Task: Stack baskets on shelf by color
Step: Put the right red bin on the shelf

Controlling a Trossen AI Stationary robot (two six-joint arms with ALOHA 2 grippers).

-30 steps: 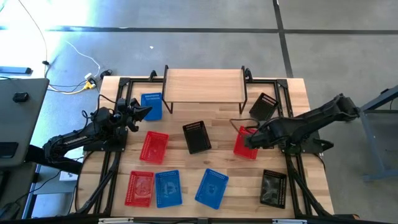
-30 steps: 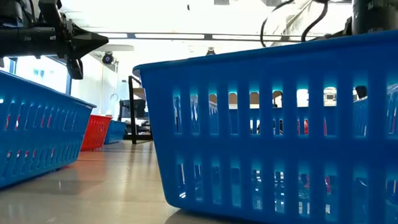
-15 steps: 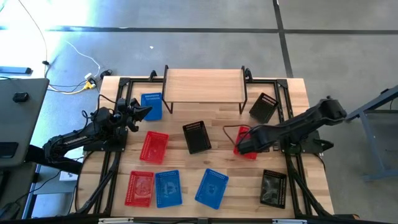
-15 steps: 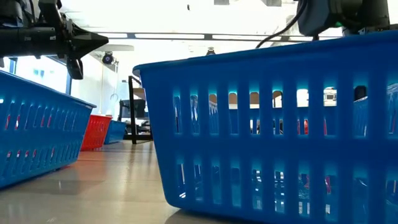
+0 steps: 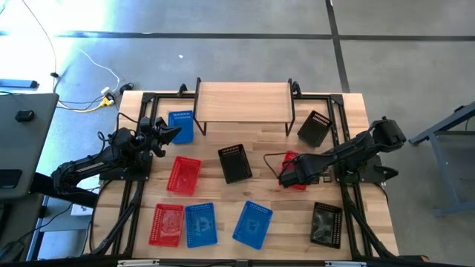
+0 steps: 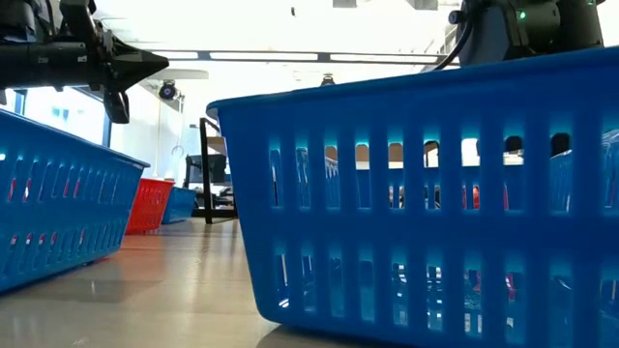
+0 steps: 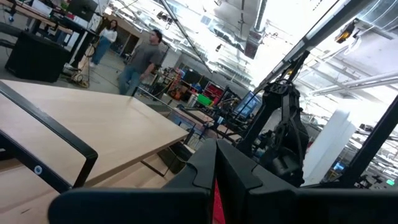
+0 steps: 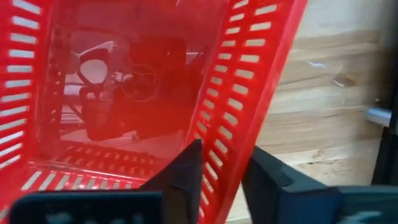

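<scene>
Since the earlier frame, the right gripper [image 5: 286, 176] has come down onto the wall of the red basket [image 5: 292, 169] near the table's right edge.
Its fingers [image 8: 186, 177] straddle the basket wall, seemingly closed on it; the shelf [image 5: 243, 101] holds nothing, so all nine baskets remain; the left gripper [image 5: 169, 133], seemingly empty, waits near the left edge.

Setting: we record a robotics lab or workshop hall. Evidence: wooden table [image 5: 267, 196] on a grey concrete floor [image 5: 223, 52], cables [image 5: 89, 67] trailing across it; exposed ceiling ducts [image 7: 255, 28] and bright strip lights; cluttered benches with monitors [image 7: 249, 102]; two people [image 7: 140, 59] standing far behind.
</scene>
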